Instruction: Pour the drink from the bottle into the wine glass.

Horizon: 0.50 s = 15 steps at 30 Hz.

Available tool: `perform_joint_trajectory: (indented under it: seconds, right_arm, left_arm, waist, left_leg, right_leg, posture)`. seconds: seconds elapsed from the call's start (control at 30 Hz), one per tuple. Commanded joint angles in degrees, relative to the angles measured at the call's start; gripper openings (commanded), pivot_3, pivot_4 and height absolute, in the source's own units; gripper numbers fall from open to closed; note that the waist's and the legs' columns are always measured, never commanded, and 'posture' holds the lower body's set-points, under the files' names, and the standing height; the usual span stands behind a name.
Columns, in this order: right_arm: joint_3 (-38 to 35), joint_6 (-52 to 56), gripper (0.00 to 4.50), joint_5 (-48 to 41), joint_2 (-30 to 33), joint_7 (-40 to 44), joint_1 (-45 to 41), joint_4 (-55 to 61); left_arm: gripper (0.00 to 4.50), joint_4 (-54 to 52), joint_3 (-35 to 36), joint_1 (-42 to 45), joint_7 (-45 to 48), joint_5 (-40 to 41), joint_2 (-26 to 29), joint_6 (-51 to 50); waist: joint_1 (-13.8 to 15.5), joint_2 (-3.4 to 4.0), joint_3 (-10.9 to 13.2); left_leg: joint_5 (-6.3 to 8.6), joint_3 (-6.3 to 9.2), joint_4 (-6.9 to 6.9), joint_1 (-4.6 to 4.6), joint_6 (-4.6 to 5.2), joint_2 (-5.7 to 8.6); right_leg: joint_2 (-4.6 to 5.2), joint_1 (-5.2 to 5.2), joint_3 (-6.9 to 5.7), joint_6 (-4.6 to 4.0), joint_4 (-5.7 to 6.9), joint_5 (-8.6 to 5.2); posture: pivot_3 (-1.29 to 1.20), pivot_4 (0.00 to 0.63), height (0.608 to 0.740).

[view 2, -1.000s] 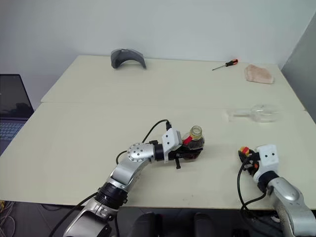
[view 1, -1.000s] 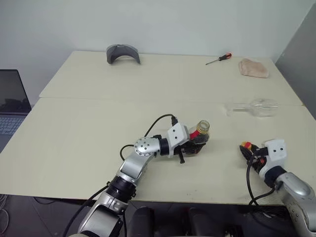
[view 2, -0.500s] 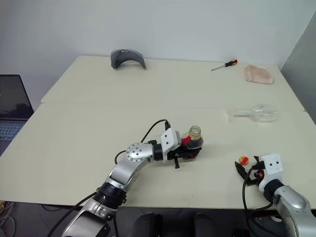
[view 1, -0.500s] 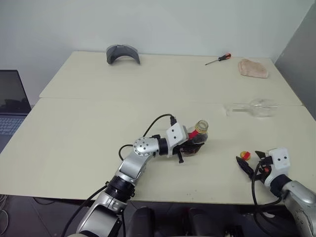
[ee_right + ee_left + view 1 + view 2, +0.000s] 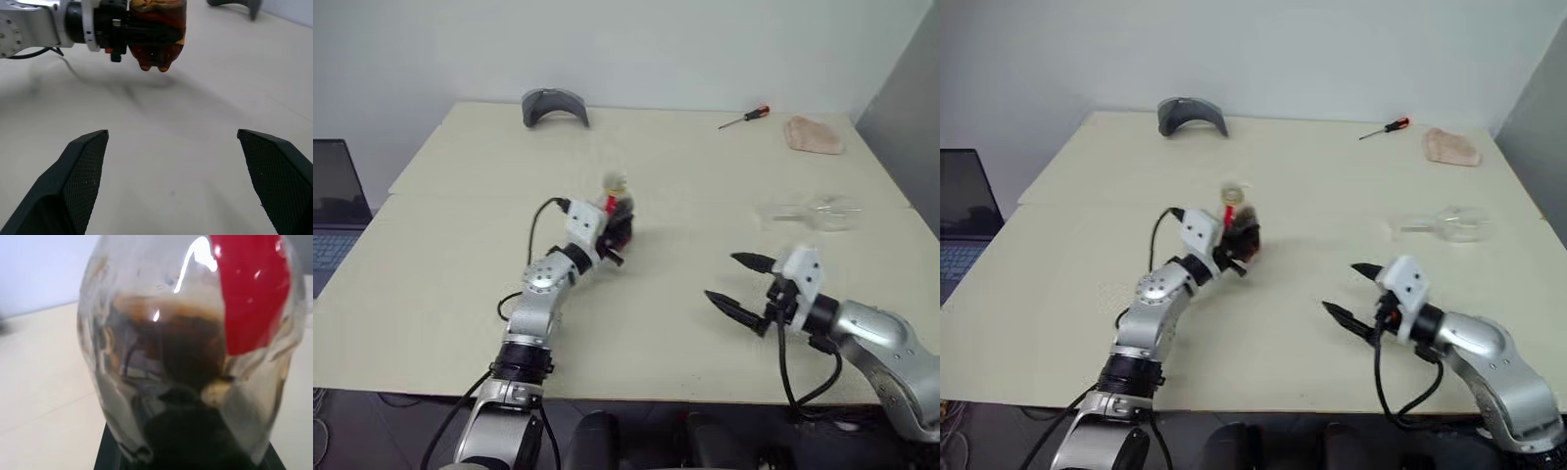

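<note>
My left gripper (image 5: 1234, 250) stays clamped on the bottle (image 5: 1239, 227), now lifted clear of the table (image 5: 1293, 225) and carried left. My right gripper (image 5: 1349, 292), shut a second ago, stands wide and empty, swung inward. The wine glass (image 5: 1449, 223) lies on its side, far right.

The bottle (image 5: 615, 208) is smeared with motion blur in the head views, so its mouth is just a pale blob and I can't tell if a cap is on it. The left gripper (image 5: 610, 233) covers its lower body there. In the left wrist view the bottle's top runs off the frame, and the fingers under it are a dark shape. The right wrist view cuts off the bottle's top too. The wine glass (image 5: 1449, 224) is a faint clear smudge lying on the table (image 5: 460, 255). The laptop (image 5: 331, 211) is cropped by the edge.
</note>
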State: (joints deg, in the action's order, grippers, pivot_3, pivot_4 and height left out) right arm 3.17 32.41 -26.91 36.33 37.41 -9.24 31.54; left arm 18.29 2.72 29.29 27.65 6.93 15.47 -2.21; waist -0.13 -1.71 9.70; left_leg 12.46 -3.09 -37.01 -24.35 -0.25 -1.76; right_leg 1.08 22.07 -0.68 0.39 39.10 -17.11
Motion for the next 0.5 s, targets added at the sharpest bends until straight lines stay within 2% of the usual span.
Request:
perform_joint_trajectory:
  seconds: [0.03, 0.27, 0.5]
  right_arm:
    - [5.8, 3.6, 4.50, 1.4, -3.2, 0.4, -9.8, -4.1]
    - [10.6, 6.4, 4.50, 2.7, -7.4, 1.4, -20.0, -9.6]
    - [13.0, 5.3, 4.50, 5.5, -9.7, 2.1, -21.8, -10.8]
  left_arm:
    - [0.85, 7.3, 5.0, 5.0, -3.1, 0.7, 2.5, 6.5]
    - [0.85, 23.8, 9.1, 11.9, -5.7, 0.8, 4.6, 13.7]
    - [0.85, 34.7, 9.7, 16.6, -4.9, 0.6, 5.0, 19.0]
  waist:
    - [0.0, -0.10, 0.1]
    - [0.7, -0.18, 0.1]
    - [0.4, -0.18, 0.1]
  left_leg:
    - [0.00, -0.01, -0.03, 0.00, 0.00, 0.00]
    - [0.00, -0.07, -0.07, -0.17, 0.00, 0.09]
    - [0.00, -0.02, -0.07, -0.23, 0.01, 0.05]
  right_leg:
    - [0.01, 0.02, 0.00, 0.01, 0.01, 0.02]
    - [0.22, 0.09, -0.06, 0.06, -0.09, 0.10]
    - [0.19, 0.19, -0.13, 0.05, 0.01, 0.11]
  posture:
    - [0.00, 0.150, 0.740]
    - [0.00, 0.150, 0.740]
    - [0.00, 0.150, 0.740]
